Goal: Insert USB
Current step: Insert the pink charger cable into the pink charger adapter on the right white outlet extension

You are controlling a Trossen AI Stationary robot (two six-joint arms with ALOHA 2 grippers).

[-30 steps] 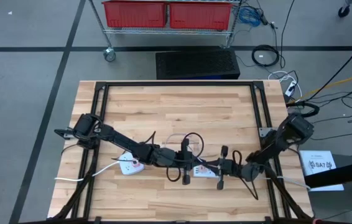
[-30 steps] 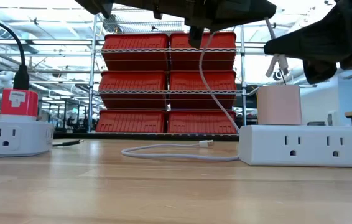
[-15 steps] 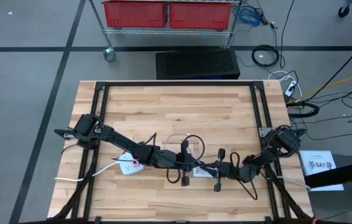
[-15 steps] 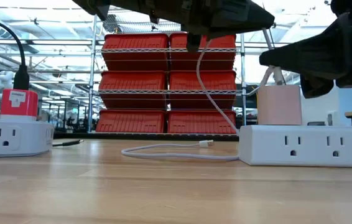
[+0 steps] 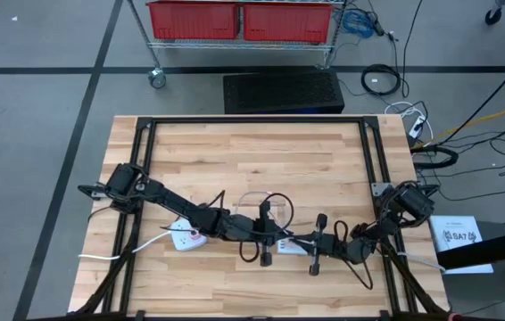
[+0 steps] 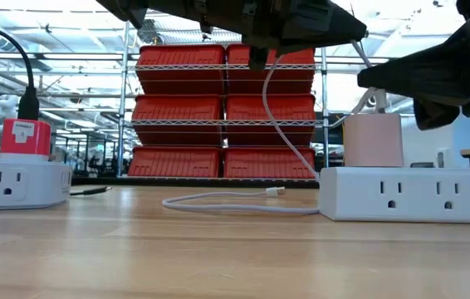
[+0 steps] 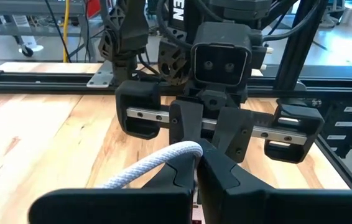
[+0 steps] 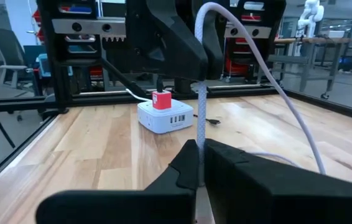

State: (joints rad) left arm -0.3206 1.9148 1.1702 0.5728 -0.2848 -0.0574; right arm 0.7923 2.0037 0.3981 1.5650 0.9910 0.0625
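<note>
A white braided USB cable [image 6: 278,124] hangs from my left gripper [image 6: 260,51] in a loose curve down to the table, where its free end with a small plug [image 6: 276,191] lies. My right gripper [image 6: 384,83] is shut on another stretch of this cable, just above the pale pink charger block [image 6: 372,139] that stands plugged into the white power strip [image 6: 409,195]. In the high view both grippers meet over this strip [image 5: 293,245], left gripper [image 5: 281,238] facing right gripper [image 5: 304,242]. The plug at the right gripper's end is hidden. My left gripper pinches the white cable [image 7: 179,152] between its two fingertips, somewhere along its length. The cable arches over the tips, lifted clear, and hangs slack below them. My right gripper pinches the cable [image 8: 199,134] between its fingertips, near its end above the charger. From there the cable rises straight toward the left gripper; the fingers hide the plug itself.
A second white power strip [image 6: 15,183] with a red charger [image 6: 26,137] and a black cord sits toward the table's left [image 5: 181,237]. Black frame rails [image 5: 252,122] run around the tabletop. Red bins on a wire rack [image 6: 227,112] stand beyond the far edge.
My right arm has sunk lower and its gripper has shifted slightly toward the table's left, tipping toward the pink charger. The cable end it holds has come down closer to the charger's top. The left gripper has sunk slightly, and the cable's free end on the table has stayed put.
</note>
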